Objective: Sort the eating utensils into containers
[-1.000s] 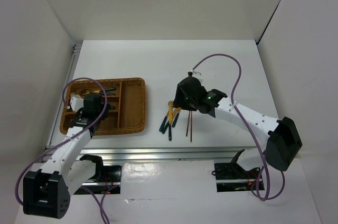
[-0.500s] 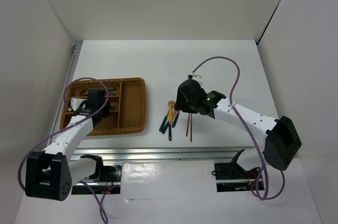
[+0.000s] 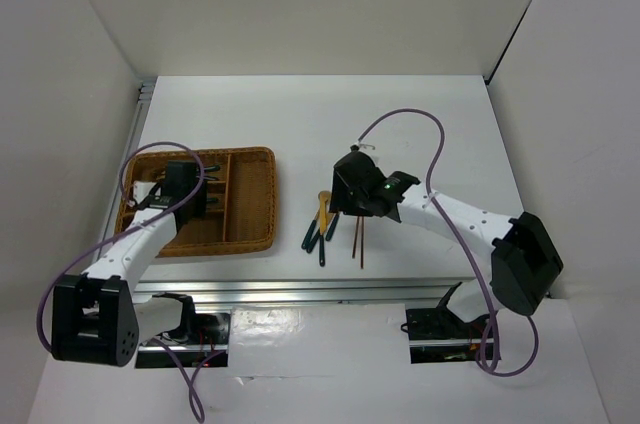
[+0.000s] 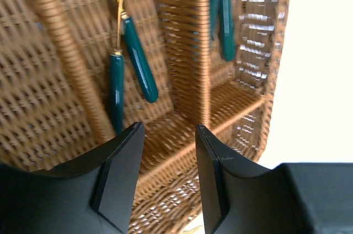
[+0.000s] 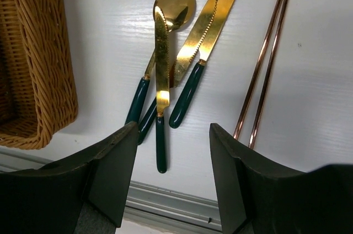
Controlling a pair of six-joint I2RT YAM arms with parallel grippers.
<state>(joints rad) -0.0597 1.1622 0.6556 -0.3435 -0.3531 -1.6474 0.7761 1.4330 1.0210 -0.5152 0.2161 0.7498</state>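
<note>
The brown wicker tray lies at the left of the table. My left gripper hangs over its left compartments, open with nothing between the fingers. Below it, two teal-handled utensils lie in one compartment and two more in the one beside it. On the table to the right of the tray lie gold knives, a gold spoon and a pair of reddish chopsticks. My right gripper hovers above this pile, open and empty.
The tray's right corner shows at the left of the right wrist view, close to the loose utensils. A metal rail runs along the table's near edge. White walls enclose the table on three sides.
My left gripper has stayed almost in place and its jaws have spread apart. My right gripper has come down slightly over the loose utensils, still open.
</note>
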